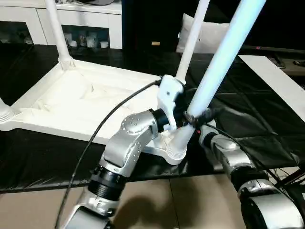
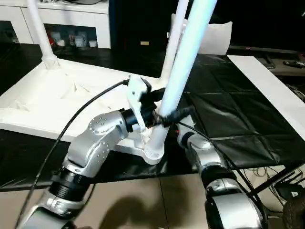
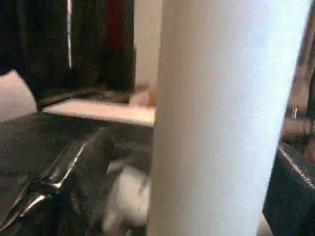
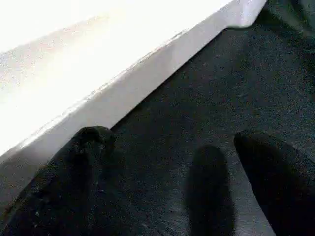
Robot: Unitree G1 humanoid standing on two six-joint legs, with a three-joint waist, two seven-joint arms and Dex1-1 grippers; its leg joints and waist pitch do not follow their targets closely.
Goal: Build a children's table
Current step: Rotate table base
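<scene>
A low platform covered in glossy black sheet (image 1: 248, 124) carries everything; the sheet is creased into squares. Its near edge drops to a tan tiled floor (image 1: 157, 200). Directly on the sheet lies the white top (image 1: 86, 102), upside down, ribbed underside up, taking up the left part. Legs stand in its corner sockets: one at the far corner (image 1: 56, 28), one at the right corner (image 1: 190, 43), and a tilted one at the near corner (image 1: 219, 67). A white board (image 1: 276, 81) lies at the right edge.
</scene>
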